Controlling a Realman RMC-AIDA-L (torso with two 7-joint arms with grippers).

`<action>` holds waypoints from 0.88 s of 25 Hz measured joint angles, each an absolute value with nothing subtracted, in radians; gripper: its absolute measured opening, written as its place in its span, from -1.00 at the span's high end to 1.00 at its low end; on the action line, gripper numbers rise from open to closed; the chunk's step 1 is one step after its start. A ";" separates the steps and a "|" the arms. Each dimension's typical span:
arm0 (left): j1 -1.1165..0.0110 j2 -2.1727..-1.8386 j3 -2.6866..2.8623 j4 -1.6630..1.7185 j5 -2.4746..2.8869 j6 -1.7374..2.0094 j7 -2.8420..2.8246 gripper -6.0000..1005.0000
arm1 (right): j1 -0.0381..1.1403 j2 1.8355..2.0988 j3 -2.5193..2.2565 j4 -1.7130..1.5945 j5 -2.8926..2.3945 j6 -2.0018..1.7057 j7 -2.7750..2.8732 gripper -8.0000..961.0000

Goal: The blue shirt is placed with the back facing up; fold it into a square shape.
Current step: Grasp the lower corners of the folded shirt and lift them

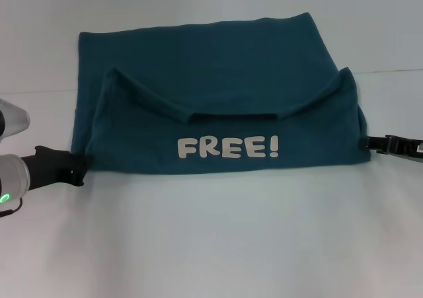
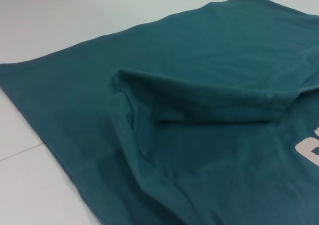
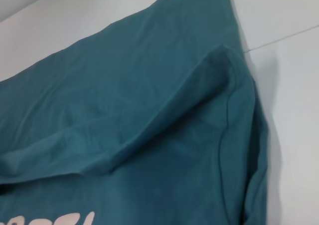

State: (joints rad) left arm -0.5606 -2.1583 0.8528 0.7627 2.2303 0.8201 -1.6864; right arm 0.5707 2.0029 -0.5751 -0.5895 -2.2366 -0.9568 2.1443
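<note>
The blue shirt [image 1: 218,80] lies flat on the white table, folded over on itself. Its near layer shows white "FREE!" lettering [image 1: 228,147], and that layer's far edge sags in the middle between two raised corners. My left gripper [image 1: 78,168] sits at the shirt's near-left corner, touching the fabric edge. At the shirt's right edge, low on the table, is my right gripper [image 1: 369,141]. The left wrist view shows the folded layer's left corner [image 2: 119,80], and the right wrist view shows its right corner [image 3: 224,55]. Neither wrist view shows its own gripper.
The white table [image 1: 211,245] spreads around the shirt on all sides, with a faint seam line running across it at mid-depth [image 1: 39,90]. No other objects are in view.
</note>
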 joint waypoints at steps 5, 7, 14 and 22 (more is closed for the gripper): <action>-0.560 -2.158 0.854 0.763 2.230 0.819 -1.686 0.93 | 0.590 2.007 -0.583 -0.559 -2.237 -0.915 2.142 -0.15; -0.561 -2.158 0.855 0.763 2.230 0.819 -1.686 0.93 | 0.596 2.008 -0.584 -0.548 -2.237 -0.903 2.141 -0.15; -0.563 -2.157 0.855 0.762 2.230 0.818 -1.686 0.93 | 0.607 2.016 -0.599 -0.527 -2.236 -0.885 2.140 -0.04; -0.565 -2.155 0.854 0.762 2.230 0.817 -1.686 0.93 | 0.610 2.020 -0.612 -0.539 -2.236 -0.896 2.140 0.09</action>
State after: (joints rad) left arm -0.5645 -2.1554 0.8544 0.7623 2.2303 0.8172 -1.6857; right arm 0.6101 2.0198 -0.6122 -0.5389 -2.2365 -0.8963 2.1398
